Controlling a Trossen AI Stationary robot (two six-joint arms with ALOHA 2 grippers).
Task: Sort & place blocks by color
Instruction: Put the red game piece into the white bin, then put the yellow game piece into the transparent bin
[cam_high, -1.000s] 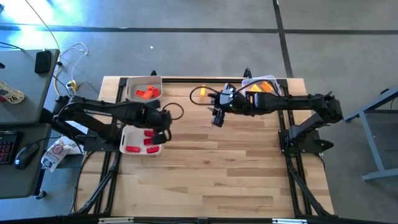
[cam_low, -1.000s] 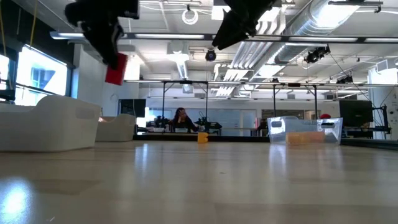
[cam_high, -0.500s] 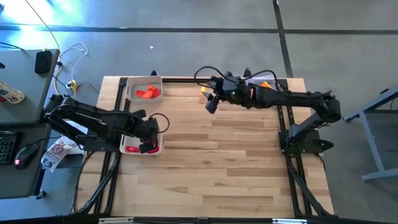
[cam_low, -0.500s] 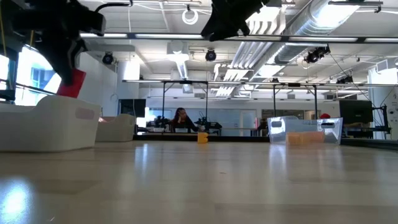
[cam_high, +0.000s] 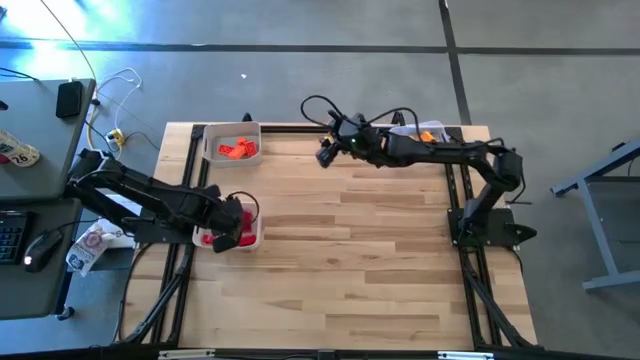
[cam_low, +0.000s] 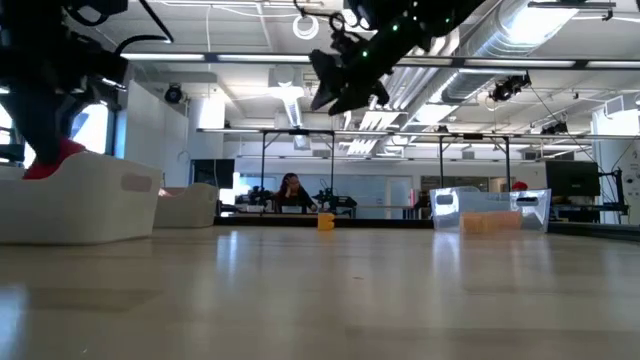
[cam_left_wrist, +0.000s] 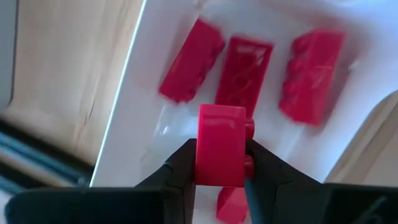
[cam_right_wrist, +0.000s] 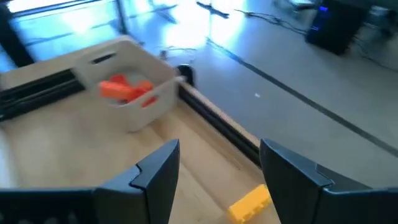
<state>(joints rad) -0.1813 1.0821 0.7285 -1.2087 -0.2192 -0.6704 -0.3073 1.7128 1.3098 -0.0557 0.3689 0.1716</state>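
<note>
My left gripper (cam_high: 232, 228) points down into the near white tray (cam_high: 256, 240), shut on a red block (cam_left_wrist: 219, 146). Several more red blocks (cam_left_wrist: 244, 65) lie flat on that tray's floor. My right gripper (cam_right_wrist: 221, 174) hangs open and holds nothing above the table's far edge. A lone yellow block (cam_right_wrist: 250, 202) lies on the wood under that gripper. The far white tray (cam_right_wrist: 146, 109) holds orange blocks (cam_right_wrist: 124, 87). In the low view the red block (cam_low: 55, 160) shows at the near tray's rim (cam_low: 90, 165). My left gripper pinches the red block between its two fingers (cam_left_wrist: 180, 171), one on the smooth face (cam_left_wrist: 202, 171) and one on the studded face. The fingers come from above, pointing down. The block stands on end over the tray's blocks. Whether it touches the floor cannot be told.
A clear tub (cam_high: 430, 130) with orange and yellow blocks stands at the table's far right corner. Bare wood (cam_high: 350, 260) fills the middle and near part of the table. Desks and cables lie off the left edge.
My left gripper has carried the red block toward the table's near left and down, from above the near tray's edge to its rim. My right gripper has gone toward the far edge and left, over the yellow block, staying open.
</note>
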